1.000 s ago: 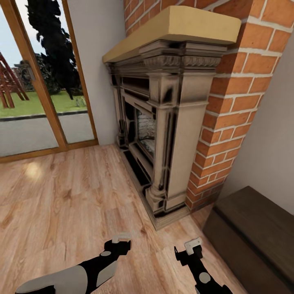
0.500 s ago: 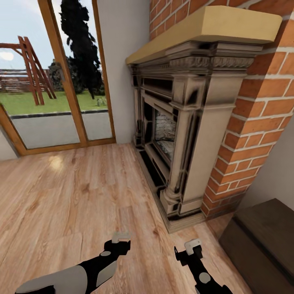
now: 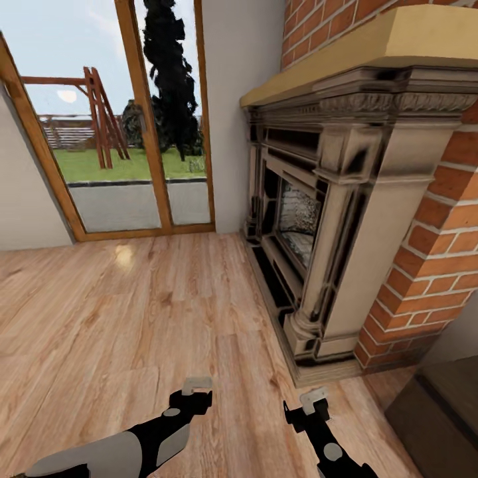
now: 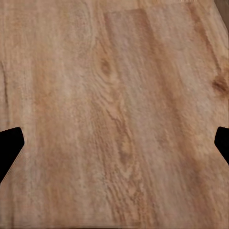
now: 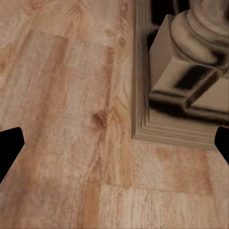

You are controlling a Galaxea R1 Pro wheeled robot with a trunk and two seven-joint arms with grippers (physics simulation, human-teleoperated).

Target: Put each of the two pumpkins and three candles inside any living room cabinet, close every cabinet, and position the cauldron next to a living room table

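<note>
Wooden plank floor [image 3: 133, 318] across the near and middle ground. Ornate beige-and-black fireplace [image 3: 332, 219] at right, set in a red brick chimney [image 3: 438, 259], topped by a pale yellow mantel slab [image 3: 398, 46]. Dark firebox opening facing left into the room. Glass doors with orange-brown wooden frames [image 3: 149, 133] at far left; lawn, a dark tree and a wooden swing frame outside.

Dark brown cabinet [image 3: 438, 418] at the near right corner, just past the brick base, cut by the picture's edge; drawer fronts not legible from here.

Left gripper [image 3: 196, 390] low at near centre-left, above bare floor, holding nothing. In the left wrist view, black fingertips [image 4: 9, 145] at opposite edges with only floorboards between: spread wide.

Right gripper [image 3: 311, 403] low at near centre-right, near the fireplace's front corner. In the right wrist view, fingertips [image 5: 9, 145] likewise at opposite edges, spread, empty; fireplace column base [image 5: 191, 81] on its stepped plinth beyond, not touched.
</note>
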